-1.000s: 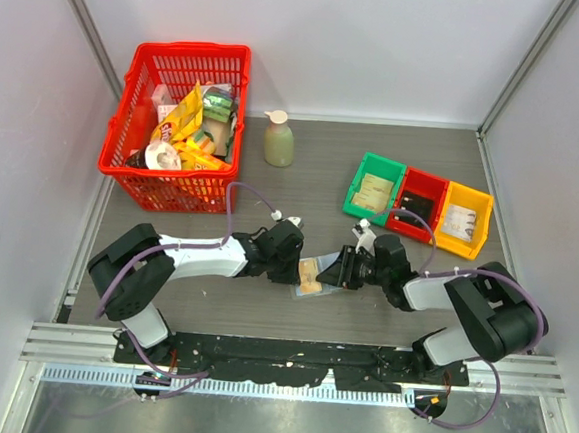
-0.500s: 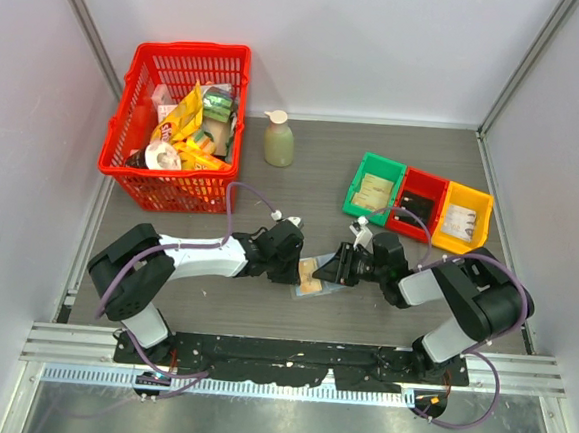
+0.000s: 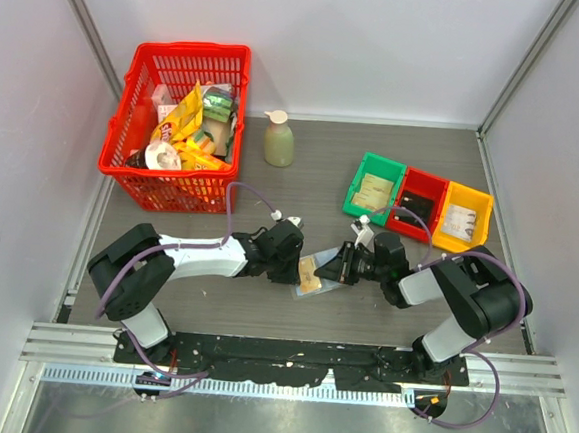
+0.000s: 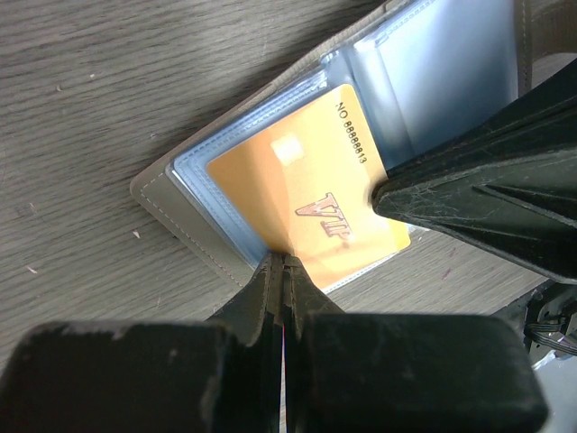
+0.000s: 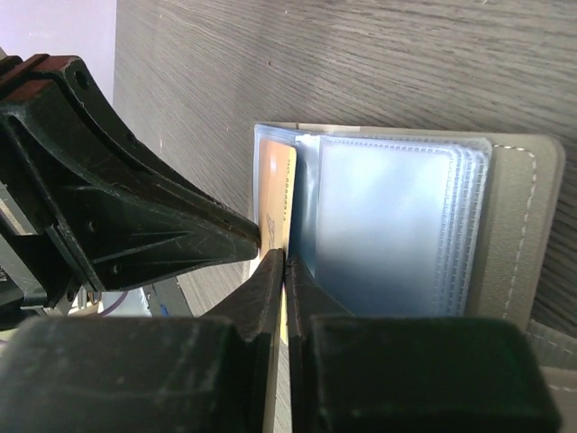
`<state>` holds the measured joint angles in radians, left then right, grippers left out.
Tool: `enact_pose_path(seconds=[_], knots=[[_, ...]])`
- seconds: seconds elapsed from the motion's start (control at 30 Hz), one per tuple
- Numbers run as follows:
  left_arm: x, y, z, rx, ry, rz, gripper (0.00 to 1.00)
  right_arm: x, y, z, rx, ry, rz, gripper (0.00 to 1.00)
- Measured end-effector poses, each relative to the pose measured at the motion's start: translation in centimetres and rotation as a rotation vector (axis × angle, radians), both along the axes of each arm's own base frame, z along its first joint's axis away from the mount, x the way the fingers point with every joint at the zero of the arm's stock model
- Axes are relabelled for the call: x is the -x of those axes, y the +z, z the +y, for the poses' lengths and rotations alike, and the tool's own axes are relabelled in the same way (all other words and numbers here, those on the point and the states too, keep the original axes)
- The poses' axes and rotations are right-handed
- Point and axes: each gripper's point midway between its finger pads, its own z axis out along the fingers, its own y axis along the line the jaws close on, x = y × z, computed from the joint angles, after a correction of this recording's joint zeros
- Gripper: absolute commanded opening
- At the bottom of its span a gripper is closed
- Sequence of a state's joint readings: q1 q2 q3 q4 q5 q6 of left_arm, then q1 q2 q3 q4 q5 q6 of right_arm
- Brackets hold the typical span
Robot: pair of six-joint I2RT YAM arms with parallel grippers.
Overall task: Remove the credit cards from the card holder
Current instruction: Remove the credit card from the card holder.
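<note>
The card holder (image 3: 322, 260) lies open on the table between both arms, grey-olive outside (image 5: 532, 225) with clear blue sleeves (image 5: 388, 234). A yellow-orange credit card (image 4: 306, 194) sits partly in a sleeve, its number and logo showing. My left gripper (image 4: 284, 257) is shut on the near edge of that sleeve. From the other side my right gripper (image 5: 285, 257) is shut on the card's (image 5: 275, 194) edge. The two sets of fingertips nearly touch. In the top view the left gripper (image 3: 294, 267) and right gripper (image 3: 333, 270) flank the card (image 3: 310, 276).
A red basket (image 3: 176, 122) of snack packets stands at the back left, with a pale bottle (image 3: 278, 140) beside it. Green (image 3: 374, 188), red (image 3: 418, 202) and yellow (image 3: 463, 218) bins sit in a row at the back right.
My right gripper's jaws have closed from partly open onto the card's edge. The left gripper has stayed shut and both arms have hardly moved.
</note>
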<state>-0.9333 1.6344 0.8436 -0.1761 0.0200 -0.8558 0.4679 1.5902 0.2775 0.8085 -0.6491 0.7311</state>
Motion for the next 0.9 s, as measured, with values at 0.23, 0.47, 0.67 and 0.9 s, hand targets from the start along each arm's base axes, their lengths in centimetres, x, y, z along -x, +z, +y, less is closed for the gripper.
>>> enact_pose_path(seconds=[0.23,0.47,0.67,0.9], knots=[[0.0,0.0,0.0,0.001,-0.001,0.001,0.00,0.2,0.3,-0.2,-0.015,0.009,0.004,0.01],[0.0,0.0,-0.2,0.007,-0.003,0.001,0.00,0.2,0.2,-0.8,-0.013,0.002,0.012,0.01],[0.0,0.0,-0.2,0.007,-0.004,0.002,0.00,0.0,0.3,-1.6,0.010,-0.007,-0.003,0.01],[0.0,0.0,-0.2,0.012,-0.003,0.000,0.15,0.4,0.0,-2.2,0.039,-0.002,0.001,0.01]])
